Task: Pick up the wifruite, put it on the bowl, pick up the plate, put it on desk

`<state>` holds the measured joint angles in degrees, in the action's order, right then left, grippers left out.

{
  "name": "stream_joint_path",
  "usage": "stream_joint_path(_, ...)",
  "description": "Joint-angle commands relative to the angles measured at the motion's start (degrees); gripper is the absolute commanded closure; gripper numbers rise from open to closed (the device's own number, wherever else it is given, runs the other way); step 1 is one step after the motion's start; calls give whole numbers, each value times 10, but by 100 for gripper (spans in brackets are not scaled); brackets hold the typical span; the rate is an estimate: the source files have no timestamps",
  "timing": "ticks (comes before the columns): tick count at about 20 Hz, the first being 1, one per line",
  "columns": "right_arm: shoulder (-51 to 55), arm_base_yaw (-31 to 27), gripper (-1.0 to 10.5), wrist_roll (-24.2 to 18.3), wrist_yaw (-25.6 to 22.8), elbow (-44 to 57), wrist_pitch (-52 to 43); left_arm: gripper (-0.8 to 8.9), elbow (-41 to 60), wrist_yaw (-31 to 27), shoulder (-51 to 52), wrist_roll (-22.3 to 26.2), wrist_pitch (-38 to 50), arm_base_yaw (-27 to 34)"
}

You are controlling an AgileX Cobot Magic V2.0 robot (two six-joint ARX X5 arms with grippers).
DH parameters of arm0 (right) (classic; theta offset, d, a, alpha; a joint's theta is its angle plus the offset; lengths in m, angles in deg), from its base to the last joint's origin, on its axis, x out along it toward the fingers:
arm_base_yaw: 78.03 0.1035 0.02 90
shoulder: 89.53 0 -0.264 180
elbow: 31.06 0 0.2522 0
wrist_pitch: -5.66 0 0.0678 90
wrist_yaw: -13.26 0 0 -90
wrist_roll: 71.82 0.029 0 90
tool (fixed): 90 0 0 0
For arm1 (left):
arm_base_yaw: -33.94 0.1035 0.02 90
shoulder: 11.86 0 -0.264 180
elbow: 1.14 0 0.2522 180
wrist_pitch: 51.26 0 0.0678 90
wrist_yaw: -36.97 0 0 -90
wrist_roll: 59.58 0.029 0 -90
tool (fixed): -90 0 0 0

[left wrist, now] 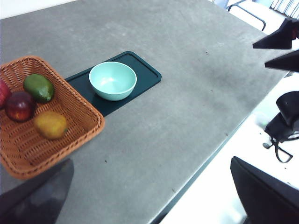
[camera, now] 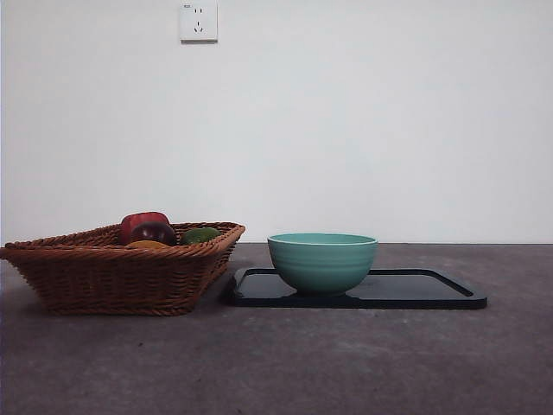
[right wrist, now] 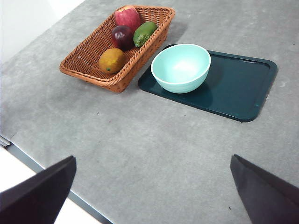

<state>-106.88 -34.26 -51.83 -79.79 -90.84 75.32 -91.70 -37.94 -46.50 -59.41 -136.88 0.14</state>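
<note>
Left gripper (left wrist: 149,196) is spread wide and empty, high over the near edge of the desk (left wrist: 196,93); right gripper (right wrist: 152,193) is likewise spread and empty, also high and well back from everything. Neither shows in the front view; the left is moving, the right is still (my guess: nothing has been picked up yet).

Wifruite (right wrist: 111,60) lies in the wicker basket (right wrist: 88,70) at its near end, apart from the other fruit, top side exposed. That makes a straight-down pick plausible, though the basket wall is close beside it. In the front view only its top shows over the rim.

Bowl (right wrist: 181,67) sits upright and empty on the dark tray (right wrist: 243,88), at the tray end nearest the basket, so the carry from fruit to bowl is short. Basket corner is just beside the tray edge; can't tell if they touch.

The tray looks like the "plate" of the task; it already rests on the desk.

Count:
- fruit: 4 — wifruite, red apple (right wrist: 127,17), dark red-purple fruit (right wrist: 122,35), green fruit (right wrist: 144,32)
- bowl: 1
- tray: 1
- basket: 1
- grippers: 2
</note>
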Motion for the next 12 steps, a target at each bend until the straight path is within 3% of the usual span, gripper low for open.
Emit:
stream_joint_path(1, -1, 5, 378, 6, 0, -7, -6, 279, 23, 2, 31, 4, 3, -4)
stream_joint_path(4, -1, 5, 378, 10, 0, -7, -6, 279, 42, 2, 67, 3, 4, -4)
stream_joint_path(12, -92, 5, 379, 92, 1, -9, -18, 278, 41, 2, 91, 3, 9, -4)
